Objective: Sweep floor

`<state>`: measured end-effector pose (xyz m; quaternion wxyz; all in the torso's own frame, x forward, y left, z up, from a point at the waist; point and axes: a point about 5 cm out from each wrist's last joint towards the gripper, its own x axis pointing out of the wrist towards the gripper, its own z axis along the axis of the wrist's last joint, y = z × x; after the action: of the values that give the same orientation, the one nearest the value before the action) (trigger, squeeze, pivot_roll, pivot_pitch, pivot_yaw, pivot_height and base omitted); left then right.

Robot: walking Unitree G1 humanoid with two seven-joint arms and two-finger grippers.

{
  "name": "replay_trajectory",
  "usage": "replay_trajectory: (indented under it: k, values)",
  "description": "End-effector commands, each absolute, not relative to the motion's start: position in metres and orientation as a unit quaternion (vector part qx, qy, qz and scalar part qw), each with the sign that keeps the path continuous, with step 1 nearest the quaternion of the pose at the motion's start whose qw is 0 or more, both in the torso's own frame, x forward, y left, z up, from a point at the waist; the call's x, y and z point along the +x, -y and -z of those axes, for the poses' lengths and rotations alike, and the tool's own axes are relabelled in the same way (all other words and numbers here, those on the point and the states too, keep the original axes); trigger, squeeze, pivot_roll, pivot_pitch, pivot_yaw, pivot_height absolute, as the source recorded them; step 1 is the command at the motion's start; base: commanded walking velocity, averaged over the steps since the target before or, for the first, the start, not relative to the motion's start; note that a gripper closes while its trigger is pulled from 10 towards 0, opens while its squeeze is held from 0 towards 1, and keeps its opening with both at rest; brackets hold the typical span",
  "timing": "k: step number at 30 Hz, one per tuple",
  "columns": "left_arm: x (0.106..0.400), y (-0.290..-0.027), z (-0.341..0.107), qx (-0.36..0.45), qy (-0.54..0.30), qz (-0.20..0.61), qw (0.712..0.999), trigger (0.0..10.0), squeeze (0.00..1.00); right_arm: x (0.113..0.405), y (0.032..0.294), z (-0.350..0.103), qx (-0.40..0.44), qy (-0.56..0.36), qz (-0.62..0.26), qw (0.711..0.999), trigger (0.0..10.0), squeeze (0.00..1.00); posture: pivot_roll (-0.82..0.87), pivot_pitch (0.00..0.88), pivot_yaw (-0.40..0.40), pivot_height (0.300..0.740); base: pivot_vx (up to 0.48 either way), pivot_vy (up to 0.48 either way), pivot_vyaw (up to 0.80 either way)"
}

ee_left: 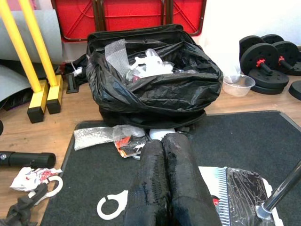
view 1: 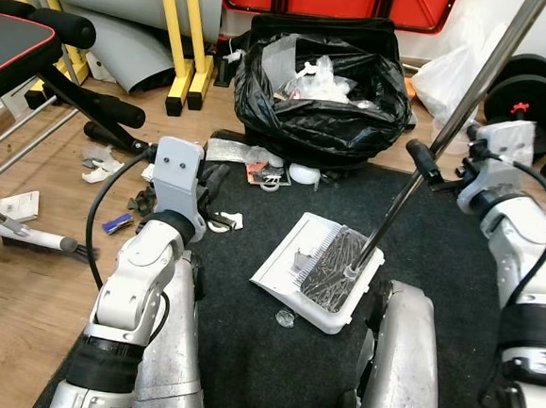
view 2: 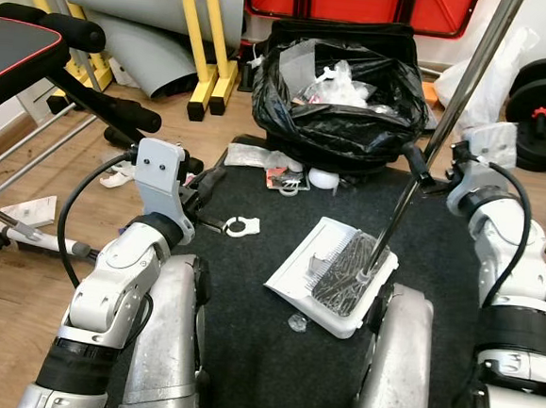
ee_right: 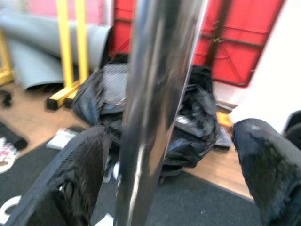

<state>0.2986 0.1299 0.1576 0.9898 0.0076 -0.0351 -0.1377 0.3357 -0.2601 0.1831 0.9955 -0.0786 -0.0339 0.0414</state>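
**Broom head lying on floor, litter still by the bag**

Right gripper had its fingers spread either side of the dustpan handle, with a gap showing, apparently steadying rather than clamping. Left gripper had its fingers pressed together, holding nothing, aimed toward the trash bag.

The handle's long axis ran steeply, top leaning away from the bag toward the robot's right. The white dustpan rested on the dark mat just in front of the bag, probably to keep debris in. A white ring and wrappers lay near the bag's base, unswept.
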Motion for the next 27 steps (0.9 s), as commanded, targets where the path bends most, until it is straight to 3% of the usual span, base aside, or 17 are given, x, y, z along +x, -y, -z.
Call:
replay_trajectory:
  k: [1,2,3,4,15,16,18,19,21,22,25,26,27]
  values:
    - [0.296,-0.13,-0.154,0.006,0.024,0.158,0.987,10.0,0.0,0.337,0.252,-0.174,-0.065,0.019,-0.031,0.997,10.0,0.73,0.04,0.0,0.002,0.355,0.0,0.0,0.0]
    - [0.296,-0.13,-0.154,0.006,0.024,0.159,0.987,10.0,0.0,0.34,0.241,-0.17,-0.053,0.012,-0.035,0.998,10.0,0.65,0.04,0.0,0.0,0.355,0.0,0.0,0.0]
    - [0.294,-0.13,-0.154,0.005,0.025,0.159,0.987,10.0,0.0,0.341,0.229,-0.167,-0.039,0.005,-0.042,0.998,10.0,0.17,0.04,0.0,-0.005,0.355,0.0,0.0,0.0]
    - [0.294,-0.13,-0.154,0.005,0.026,0.16,0.987,10.0,0.0,0.343,0.22,-0.164,-0.029,-0.002,-0.048,0.998,10.0,0.0,0.04,0.0,-0.005,0.355,0.0,0.0,0.0]
    - [0.279,-0.135,-0.159,-0.002,0.042,0.158,0.987,10.0,0.0,0.35,0.199,-0.146,-0.046,-0.045,0.0,0.998,10.0,0.0,0.07,0.068,-0.051,0.355,0.0,0.0,0.0]
    - [0.276,-0.136,-0.16,-0.008,0.045,0.157,0.987,10.0,0.0,0.35,0.199,-0.145,-0.058,-0.048,0.024,0.997,9.5,0.0,0.08,0.074,-0.057,0.355,0.0,0.0,0.0]
    - [0.276,-0.136,-0.16,-0.008,0.045,0.157,0.987,10.0,0.0,0.35,0.199,-0.145,-0.058,-0.048,0.024,0.997,9.5,0.0,0.08,0.074,-0.057,0.355,0.0,0.0,0.0]
    - [0.273,-0.136,-0.16,-0.014,0.046,0.156,0.987,10.0,0.0,0.35,0.201,-0.145,-0.072,-0.049,0.046,0.995,4.4,0.0,0.08,0.078,-0.062,0.355,0.0,0.0,0.0]
    - [0.273,-0.136,-0.16,-0.014,0.046,0.156,0.987,10.0,0.0,0.35,0.201,-0.145,-0.072,-0.049,0.046,0.995,4.4,0.0,0.08,0.078,-0.062,0.355,0.0,0.0,0.0]
    - [0.272,-0.136,-0.16,-0.019,0.047,0.155,0.987,10.0,0.0,0.349,0.203,-0.145,-0.079,-0.049,0.063,0.994,1.9,0.0,0.07,0.079,-0.063,0.355,0.0,0.0,0.0]
    - [0.272,-0.136,-0.16,-0.019,0.047,0.155,0.987,10.0,0.0,0.349,0.203,-0.145,-0.079,-0.049,0.063,0.994,1.9,0.0,0.07,0.079,-0.063,0.355,0.0,0.0,0.0]
    - [0.272,-0.135,-0.16,-0.021,0.048,0.155,0.987,10.0,0.0,0.348,0.206,-0.146,-0.081,-0.051,0.076,0.993,0.0,0.0,0.07,0.077,-0.062,0.355,0.0,0.0,0.0]
    - [0.272,-0.135,-0.16,-0.021,0.048,0.155,0.987,10.0,0.0,0.348,0.206,-0.146,-0.081,-0.051,0.076,0.993,0.0,0.0,0.07,0.077,-0.062,0.355,0.0,0.0,0.0]
